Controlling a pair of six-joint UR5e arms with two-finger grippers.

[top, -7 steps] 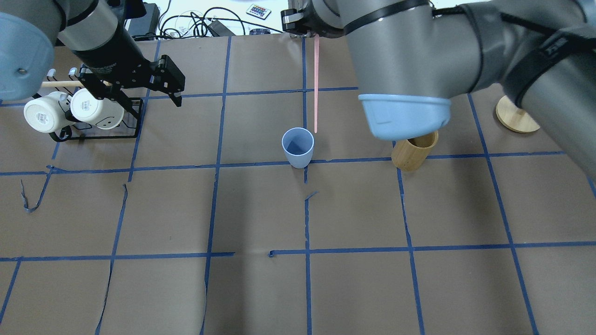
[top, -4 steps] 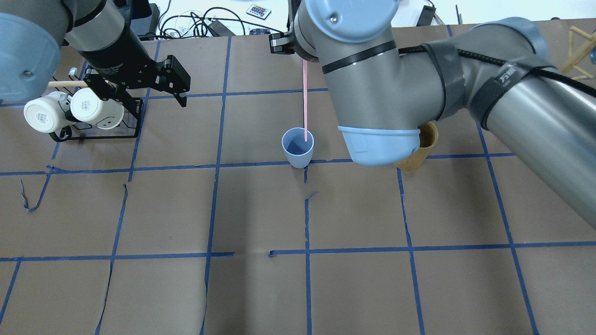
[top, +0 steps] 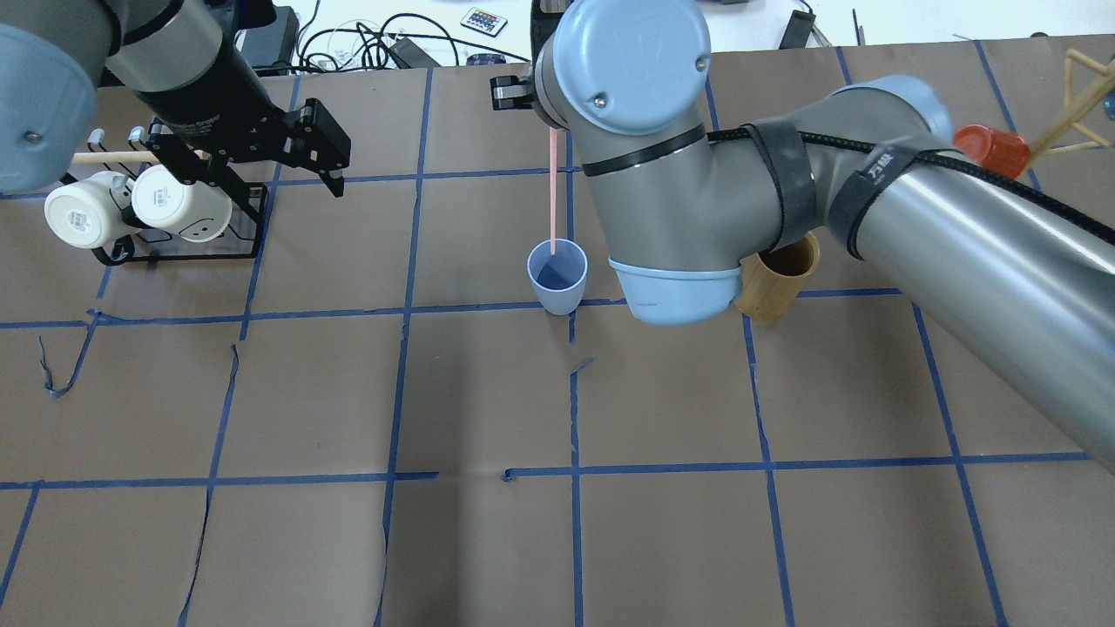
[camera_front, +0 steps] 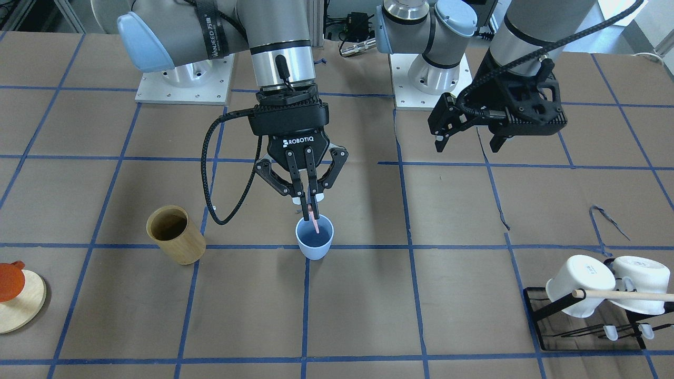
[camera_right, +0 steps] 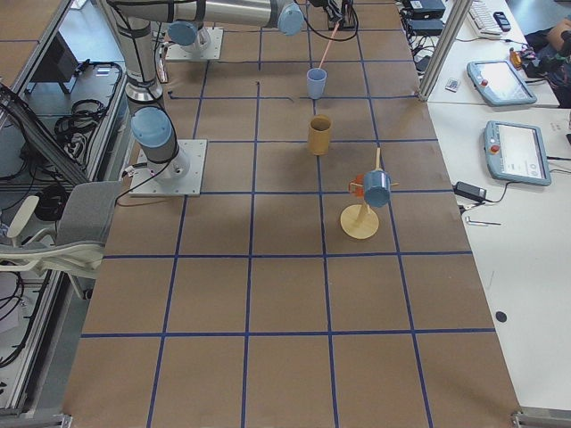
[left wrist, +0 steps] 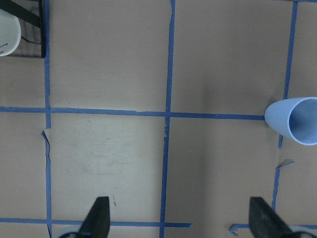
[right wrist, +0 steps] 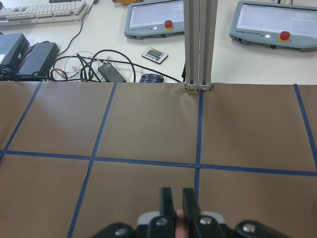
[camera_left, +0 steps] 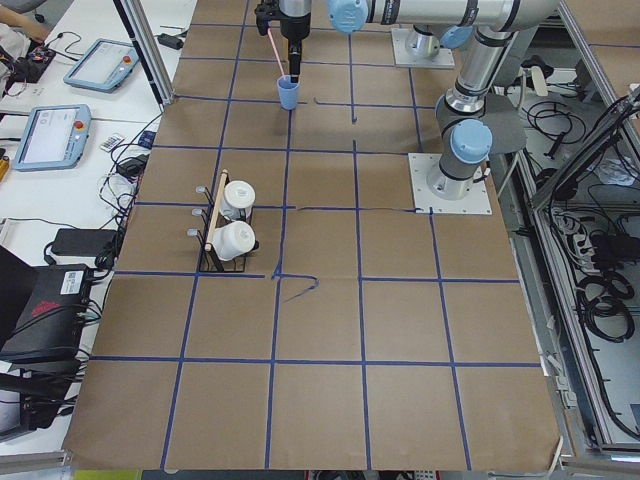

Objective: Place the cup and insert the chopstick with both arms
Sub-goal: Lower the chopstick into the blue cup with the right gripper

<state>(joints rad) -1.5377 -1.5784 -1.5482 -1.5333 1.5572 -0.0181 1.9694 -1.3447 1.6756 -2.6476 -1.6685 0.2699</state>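
The light blue cup (camera_front: pixel 314 241) stands upright near the table's middle, and it also shows in the overhead view (top: pixel 557 280) and at the right edge of the left wrist view (left wrist: pixel 296 124). My right gripper (camera_front: pixel 309 202) is above it and off to one side, shut on the pink chopstick (top: pixel 553 192). The stick slants down, its lower tip inside the cup's mouth (camera_front: pixel 316 227). In the right wrist view the shut gripper (right wrist: pixel 173 196) shows pink between its fingers. My left gripper (camera_front: pixel 467 146) hovers open and empty, well off to the cup's side near the mug rack, and it also shows in the left wrist view (left wrist: pixel 181 220).
A tan bamboo cup (camera_front: pixel 176 234) stands beside the blue cup, under my right arm (top: pixel 780 274). A black rack (camera_front: pixel 547 308) holds two white mugs and a wooden dowel (camera_front: pixel 626 295). A round wooden stand (camera_front: pixel 21 305) with an orange cup is at the table's other end.
My right arm has swung left with the chopstick. Its tip has gone from beside the cup's right rim to inside the cup's mouth. The left gripper has barely moved.
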